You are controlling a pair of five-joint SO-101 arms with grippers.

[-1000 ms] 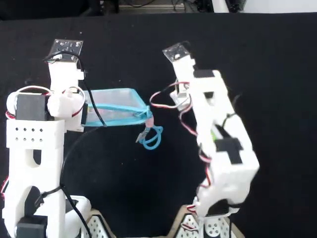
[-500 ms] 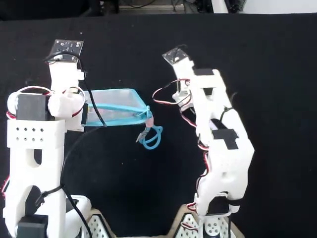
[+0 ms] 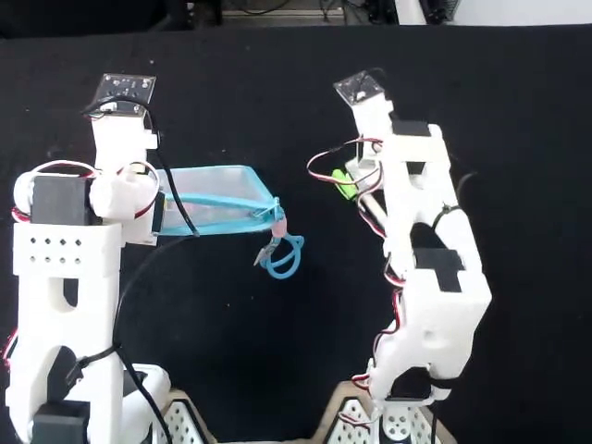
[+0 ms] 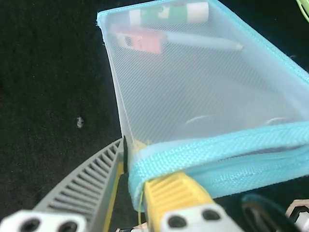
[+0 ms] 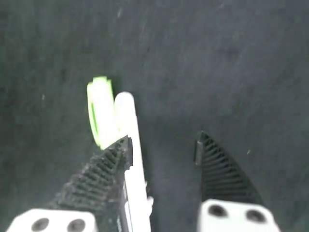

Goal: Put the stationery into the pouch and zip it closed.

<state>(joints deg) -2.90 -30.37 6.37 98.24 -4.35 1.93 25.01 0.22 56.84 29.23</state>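
Pouch (image 3: 217,203) is sitting on the left, blue pen (image 4: 203,42) and pink eraser (image 4: 140,39) showing inside | left gripper (image 4: 137,159) is pinching its zip edge at a corner | right gripper (image 5: 163,142) is hanging partly open, holding nothing | white pen (image 5: 131,145) and green marker (image 5: 100,113) are lying right by one finger

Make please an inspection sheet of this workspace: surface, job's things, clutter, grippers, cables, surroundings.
Surface: black cloth over the table.
Job's things: mesh pouch holding a green-and-white stick, a small red item and a blue pen; green marker and white pen lying on the cloth.
Clutter: nothing seen.
Grippers: left gripper shut on the pouch's edge; right gripper above the white pen, fingers apart.
Cables: wires on the arms; a black cable crosses the pouch.
Surroundings: dark objects beyond the far edge, unclear.
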